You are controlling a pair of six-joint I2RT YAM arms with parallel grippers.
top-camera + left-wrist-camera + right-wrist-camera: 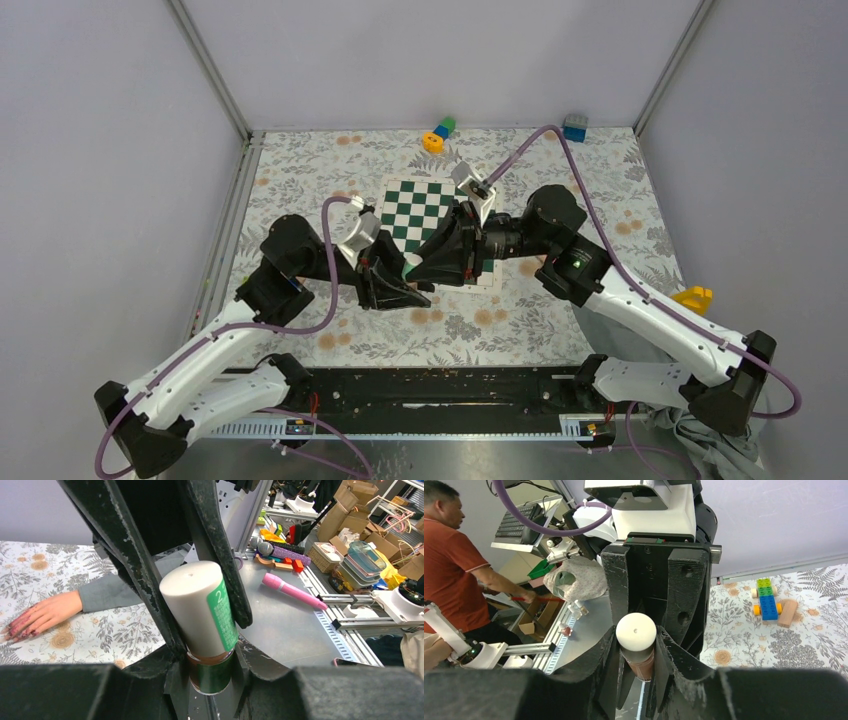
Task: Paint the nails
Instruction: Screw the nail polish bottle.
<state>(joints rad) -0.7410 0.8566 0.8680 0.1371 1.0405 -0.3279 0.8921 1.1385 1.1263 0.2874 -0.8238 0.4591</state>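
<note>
Nails point(13, 630): located on a model hand point(44, 616) lying flat, palm down, on the flowered table cover point(100, 635), with a grey sleeve point(112, 592) behind it, well apart from both grippers. Handling assessment: small hard plates on lifeless model fingers that may shift. Nothing here is to be gripped; only light brush contact is acceptable.

The item to be held is the polish bottle point(210, 680), raised between the two arms. It is judged light, small, rigid glass, smooth and breakable. Its white cap point(192, 600) is a slick plastic cylinder, best taken across its sides near mid-length. Left gripper point(210, 666): fingers clamped on the bottle's body. Right gripper point(636, 655): fingers pressed against both sides of the cap, no gap evident.

Not verifiable:
- the brush, presumably under the cap;
- the polish level, masked by the green label point(222, 615) and the fingers;
- the count and coverage of individual nails, since the fingertips show only as a reddish blur at the frame edge.

In the top view the arms cover most of the bottle, and the hand cannot be made out.
</note>
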